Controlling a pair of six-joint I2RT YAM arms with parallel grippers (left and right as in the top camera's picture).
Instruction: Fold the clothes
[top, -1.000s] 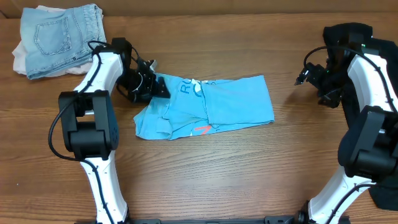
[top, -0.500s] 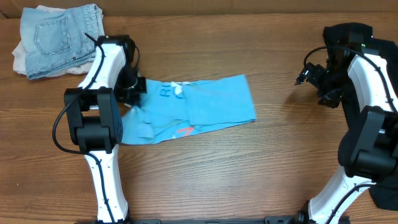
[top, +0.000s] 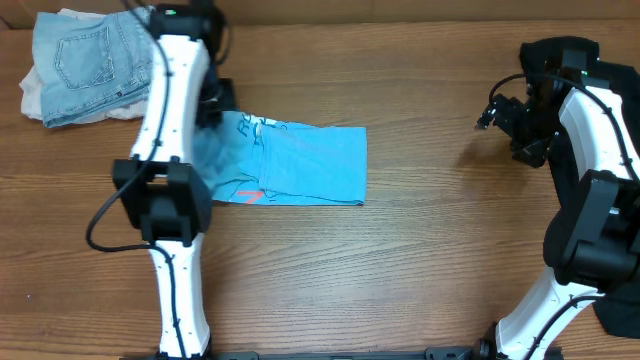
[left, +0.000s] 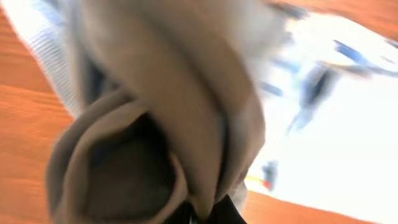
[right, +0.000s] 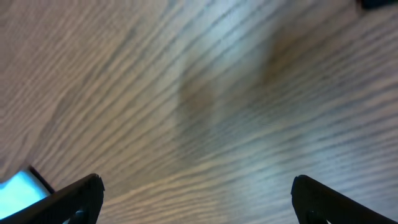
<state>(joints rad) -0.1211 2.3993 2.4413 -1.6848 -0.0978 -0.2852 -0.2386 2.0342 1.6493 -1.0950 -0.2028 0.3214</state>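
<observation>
Your left gripper (top: 215, 105) is clenched on the left edge of the sky-blue T-shirt (top: 300, 165), which lies bunched left of centre on the table (top: 420, 260). Your right gripper (top: 497, 112) hangs released, well apart from it.

Rumpled blue T-shirt (top: 310, 165), folded jeans (top: 90, 55) far left

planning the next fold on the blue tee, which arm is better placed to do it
Left. The left hand is shut on the left edge of the blue T-shirt, while the right hand hangs open over the table, well apart from the cloth.
</observation>
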